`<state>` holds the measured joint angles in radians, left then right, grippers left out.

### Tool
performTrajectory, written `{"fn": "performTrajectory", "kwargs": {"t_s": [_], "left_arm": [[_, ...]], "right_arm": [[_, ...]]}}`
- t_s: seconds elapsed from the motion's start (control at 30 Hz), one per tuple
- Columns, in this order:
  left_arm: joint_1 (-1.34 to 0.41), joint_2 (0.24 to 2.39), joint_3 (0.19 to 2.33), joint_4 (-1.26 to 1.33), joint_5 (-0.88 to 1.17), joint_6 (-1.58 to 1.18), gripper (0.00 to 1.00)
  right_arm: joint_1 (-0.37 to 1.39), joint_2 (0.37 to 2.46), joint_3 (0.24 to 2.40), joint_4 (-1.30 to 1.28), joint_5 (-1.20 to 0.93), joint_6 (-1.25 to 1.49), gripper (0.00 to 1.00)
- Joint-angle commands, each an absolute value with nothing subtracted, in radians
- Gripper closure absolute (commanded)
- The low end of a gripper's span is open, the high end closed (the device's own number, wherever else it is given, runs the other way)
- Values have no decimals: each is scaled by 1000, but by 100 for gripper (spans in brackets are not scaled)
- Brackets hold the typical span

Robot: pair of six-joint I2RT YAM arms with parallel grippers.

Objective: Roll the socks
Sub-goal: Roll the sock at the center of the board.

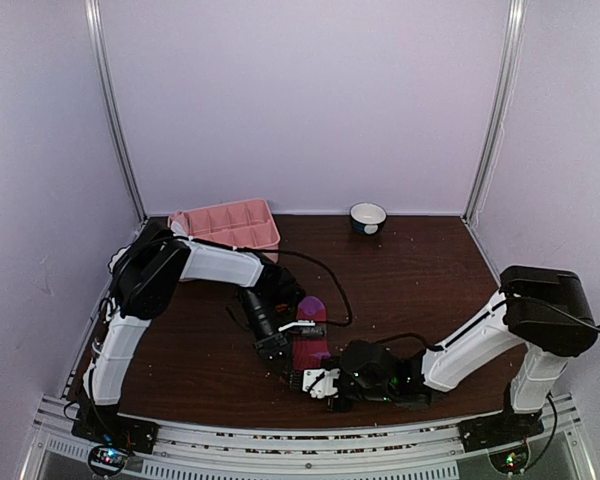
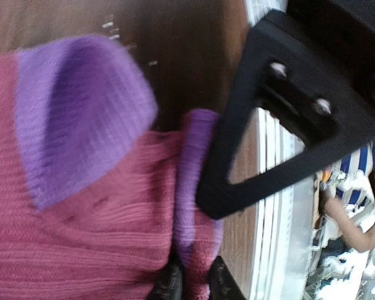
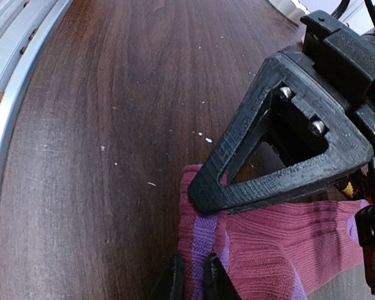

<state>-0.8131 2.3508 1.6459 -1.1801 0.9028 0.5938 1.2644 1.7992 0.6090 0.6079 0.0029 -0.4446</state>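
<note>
Both grippers pinching the pink sock near the front edge

The right gripper is closest to the front rail, its jaws almost closed on the sock's purple-trimmed end. The sock lies flat on the dark table. Just behind, the left gripper squeezes a purple cuff edge. A pink tray and a small bowl sit back by the wall.
</note>
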Motion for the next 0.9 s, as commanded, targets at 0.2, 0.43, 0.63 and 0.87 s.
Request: {"fn": "performTrajectory", "kwargs": {"t_s": [0.2,0.43,0.63,0.87], "left_arm": [[-795,2236,1538,-1080,699,643,55],[-781,1902,1227,-690,632,650,35],[-784,1889,1194,-659,647,670,38],[-855,1884,1200,-651,621,708,41]], "right_arm": [[1165,1850,669,419,-211,-243,93],[1049,1856,696,348,-425,-34,100],[995,1881,721,318,-541,157,100],[941,1983,748,320,-627,391,100]]}}
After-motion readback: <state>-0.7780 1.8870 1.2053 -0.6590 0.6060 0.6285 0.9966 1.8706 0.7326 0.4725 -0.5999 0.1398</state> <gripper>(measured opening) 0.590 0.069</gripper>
